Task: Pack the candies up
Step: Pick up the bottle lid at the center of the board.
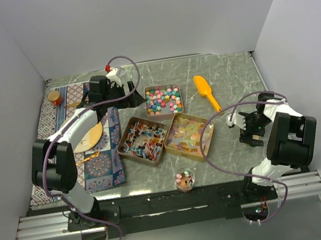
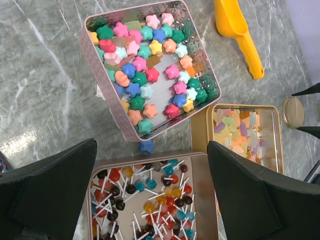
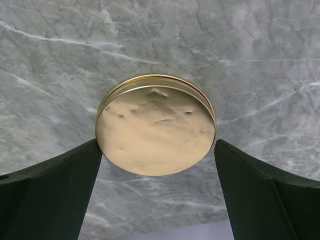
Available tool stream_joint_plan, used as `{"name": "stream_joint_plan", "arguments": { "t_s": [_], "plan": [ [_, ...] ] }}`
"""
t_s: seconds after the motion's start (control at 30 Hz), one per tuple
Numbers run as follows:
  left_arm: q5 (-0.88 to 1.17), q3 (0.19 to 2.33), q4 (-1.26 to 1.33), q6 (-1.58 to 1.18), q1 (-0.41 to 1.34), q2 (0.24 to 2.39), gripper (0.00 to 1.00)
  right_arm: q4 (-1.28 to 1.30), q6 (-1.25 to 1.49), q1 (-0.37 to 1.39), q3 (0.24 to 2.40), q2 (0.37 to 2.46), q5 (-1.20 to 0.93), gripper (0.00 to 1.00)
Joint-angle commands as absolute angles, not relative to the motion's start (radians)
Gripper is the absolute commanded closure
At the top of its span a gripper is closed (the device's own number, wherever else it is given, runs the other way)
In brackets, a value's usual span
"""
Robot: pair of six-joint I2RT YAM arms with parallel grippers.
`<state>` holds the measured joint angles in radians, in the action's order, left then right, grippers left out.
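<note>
**Top view:** Grey marble table [image 1: 225,68], white walls on 3 sides. Open room at back R and along the R strip.
- Centre is crowded w/ 3 open tins set close together.
- Pink square metal tin [image 1: 146,102] holds star-shaped multicolour candies [image 1: 163,98].
- Rose-brown square tin [image 1: 124,136] holds small lollipops on white sticks [image 1: 144,141].
- Gold square tin [image 1: 208,143] holds translucent pastel square candies [image 1: 188,137].
- Yellow plastic scoop [image 1: 206,93] lies just R of the pink tin.
- Small glass jar [image 1: 184,180] w/ a few candies stands at the near edge.
- Patterned blue cloth [image 1: 104,164] covers the L side.
- L gripper [image 1: 132,99] hangs just L of the pink tin. R gripper [image 1: 241,129] is well apart from the tins.

**L wrist:** Fingers [image 2: 50,190] spread wide, holding nothing.
- Lollipop tin is cut off by the bottom edge, and the gold tin is partly hidden behind the R finger.
- One loose blue star candy [image 2: 146,146] lies on the marble btwn the pink and lollipop tins.
- Round gold metal lid [image 2: 292,112] sits near the R edge.

**R wrist:** Fingers [image 3: 45,195] spread wide, w/ the gold lid flat on the marble btwn the tips. Can't tell if the tips touch its rim.
</note>
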<state>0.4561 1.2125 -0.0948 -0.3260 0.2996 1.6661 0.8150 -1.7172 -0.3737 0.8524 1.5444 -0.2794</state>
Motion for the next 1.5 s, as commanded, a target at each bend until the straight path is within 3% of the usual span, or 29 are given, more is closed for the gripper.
{"name": "stream_joint_plan", "arguments": {
  "t_s": [0.0,0.23,0.53,0.67,0.83,1.13,1.47],
  "plan": [
    [0.474,1.216,-0.071,-0.310,0.299,1.646,0.01,0.790,-1.746,-0.379,0.847,1.563,-0.302,0.00],
    [0.477,1.212,-0.063,-0.313,0.299,1.641,0.01,0.886,-1.712,-0.379,0.922,1.542,-0.340,0.23],
    [0.485,1.216,-0.057,-0.302,0.296,1.606,0.01,1.074,-1.672,-0.316,1.052,1.368,-0.399,0.30],
    [0.492,1.210,-0.077,-0.336,0.273,1.598,0.01,1.101,-1.588,-0.111,1.098,1.267,-0.436,0.29],
    [0.518,1.186,-0.107,-0.400,0.196,1.565,0.01,1.124,-1.422,0.280,1.166,1.210,-0.446,0.28],
    [0.489,1.092,-0.092,-0.422,0.110,1.419,0.01,1.112,-1.270,0.843,1.080,1.186,-0.390,0.27],
    [0.480,1.029,-0.052,-0.429,0.071,1.292,0.01,1.017,-1.255,1.092,1.042,1.307,-0.334,0.27]
  ]
}}
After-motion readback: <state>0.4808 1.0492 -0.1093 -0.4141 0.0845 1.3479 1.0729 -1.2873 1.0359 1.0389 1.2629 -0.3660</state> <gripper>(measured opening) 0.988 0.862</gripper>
